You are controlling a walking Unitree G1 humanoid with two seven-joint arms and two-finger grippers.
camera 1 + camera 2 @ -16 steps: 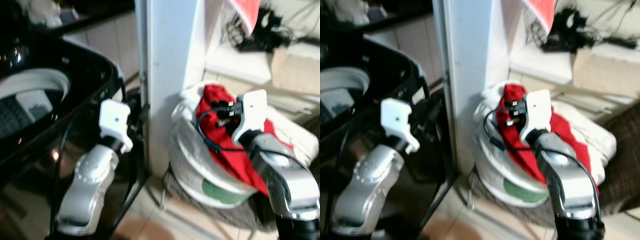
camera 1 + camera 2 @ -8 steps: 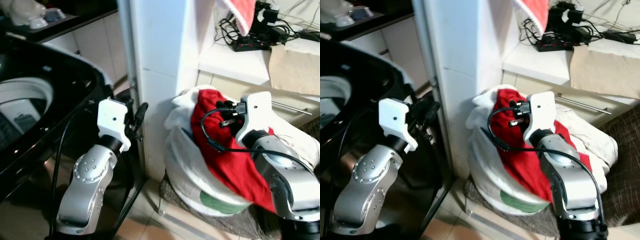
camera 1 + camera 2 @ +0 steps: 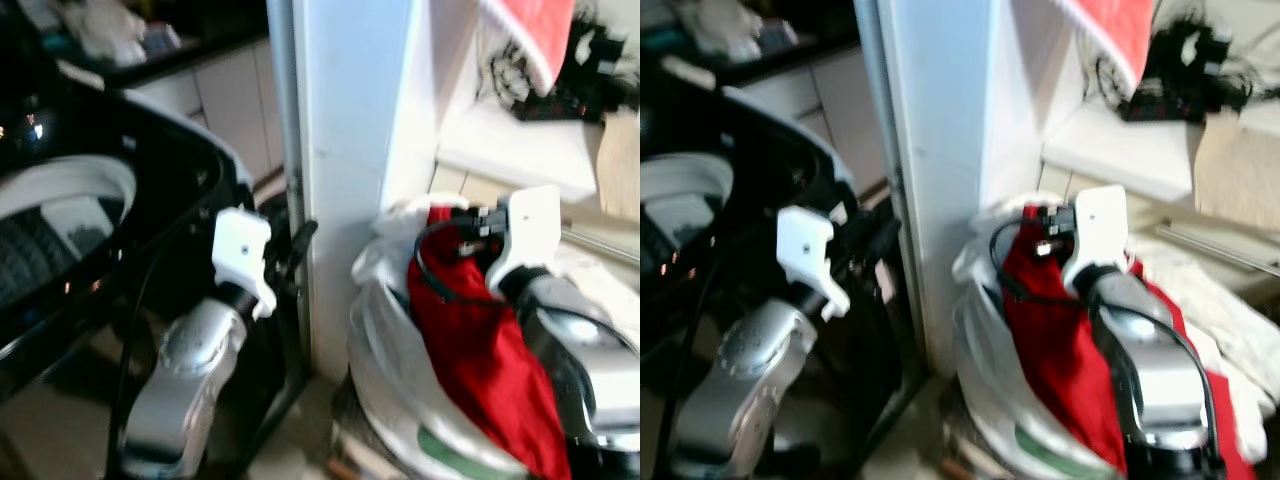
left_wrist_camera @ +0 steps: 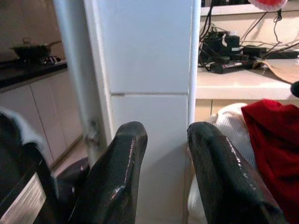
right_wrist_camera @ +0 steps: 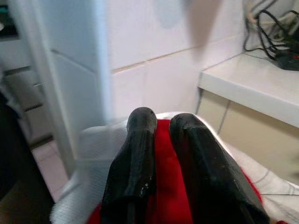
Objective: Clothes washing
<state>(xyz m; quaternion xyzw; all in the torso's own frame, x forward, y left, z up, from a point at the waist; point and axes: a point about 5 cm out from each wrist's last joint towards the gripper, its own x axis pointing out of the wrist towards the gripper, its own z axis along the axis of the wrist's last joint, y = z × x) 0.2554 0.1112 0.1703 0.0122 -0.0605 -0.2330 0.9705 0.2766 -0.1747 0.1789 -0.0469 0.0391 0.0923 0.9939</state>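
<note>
Loading step, by the look of it: garment still on the pile, not yet carried to the drum. Right gripper [image 5: 161, 154] up at about 2 o'clock in the head views, fingers nearly together, empty, just above the red garment [image 3: 480, 350], which lies on the white laundry bag [image 3: 385, 330] at 4 o'clock. Left gripper [image 4: 163, 154] at 9 o'clock, beside the white pillar [image 3: 350, 150], fingers parted, released, holding nothing. Washing machine [image 3: 70, 230] at 9 to 10 o'clock, black lid up, drum opening [image 3: 60, 205] pale and lit inside.

Next move, as a judgement: lift the garment free of the bag, then swing or step toward 9 o'clock, past the pillar, to bring it over the drum. Likely snags: trailing cloth dragging on the bag, and the pillar between pile and machine.

Hard to make out: head views blurred, edges smeared. Lower hem of the garment cut off at the frame bottom. Contents of the drum unclear. Clutter of cables [image 3: 1180, 70] on the shelf at 1 o'clock only roughly legible.
</note>
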